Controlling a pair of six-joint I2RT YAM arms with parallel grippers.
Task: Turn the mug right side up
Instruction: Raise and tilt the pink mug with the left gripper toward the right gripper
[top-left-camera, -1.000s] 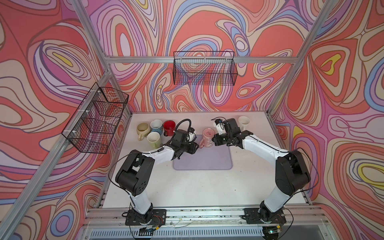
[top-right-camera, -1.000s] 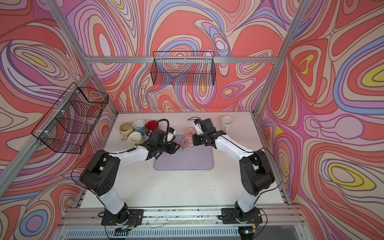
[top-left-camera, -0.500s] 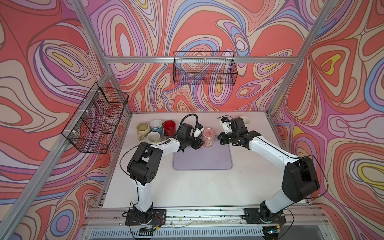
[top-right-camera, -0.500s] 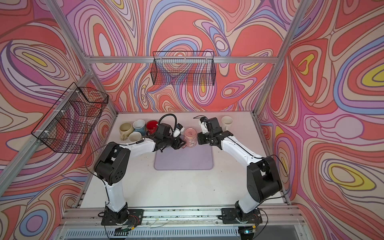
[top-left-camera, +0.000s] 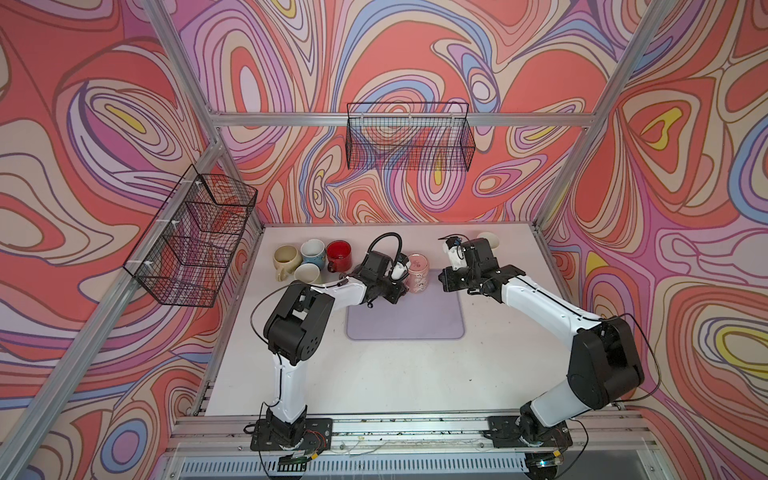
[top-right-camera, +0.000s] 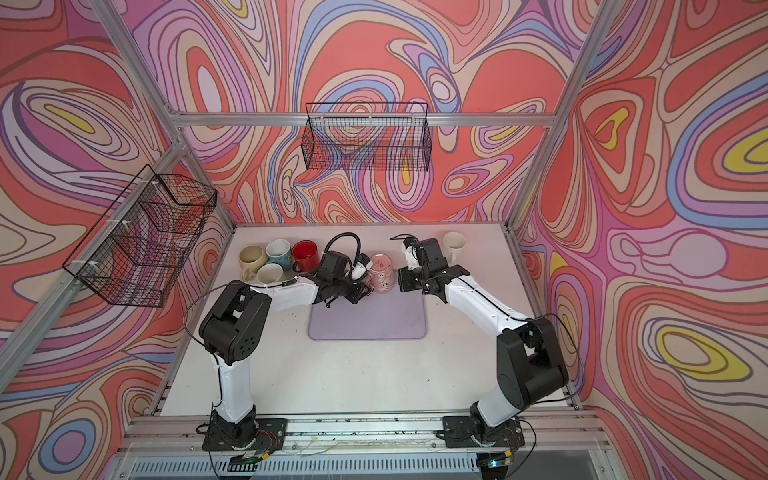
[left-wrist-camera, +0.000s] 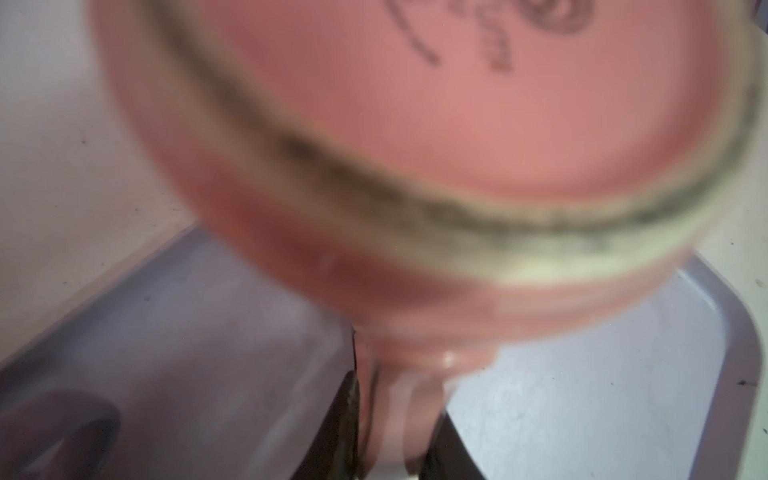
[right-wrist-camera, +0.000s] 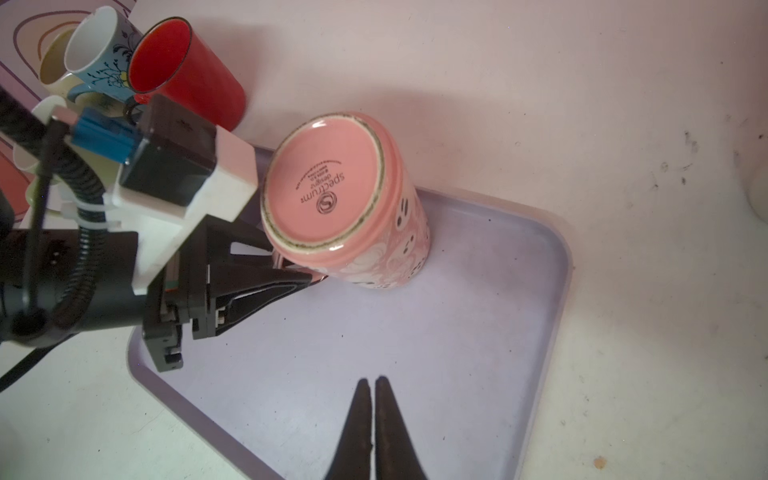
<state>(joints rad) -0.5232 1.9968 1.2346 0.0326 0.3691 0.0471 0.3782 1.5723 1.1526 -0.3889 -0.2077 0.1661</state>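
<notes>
The pink mug (top-left-camera: 417, 268) (top-right-camera: 381, 268) stands upside down at the far edge of the purple mat (top-left-camera: 415, 324). In the right wrist view its printed base (right-wrist-camera: 328, 187) faces up. My left gripper (top-left-camera: 401, 286) (top-right-camera: 365, 289) is at the mug's left side, shut on its handle. The left wrist view shows the pink handle (left-wrist-camera: 395, 395) pinched between the dark fingers (left-wrist-camera: 347, 415), with the mug's body (left-wrist-camera: 415, 104) blurred just beyond. My right gripper (top-left-camera: 444, 280) (right-wrist-camera: 372, 380) hangs shut and empty over the mat, a short way right of the mug.
Several upright mugs cluster at the back left: cream (top-left-camera: 286, 257), blue (top-left-camera: 312, 251), red (top-left-camera: 338, 254) and pale (top-left-camera: 307, 273). A white mug (top-right-camera: 454, 243) stands at the back right, behind the right wrist. Wire baskets (top-left-camera: 409, 139) (top-left-camera: 191, 241) hang on the walls.
My left gripper moved right to the mug and closed on its handle. The right gripper drew back to the right, away from the mug.
</notes>
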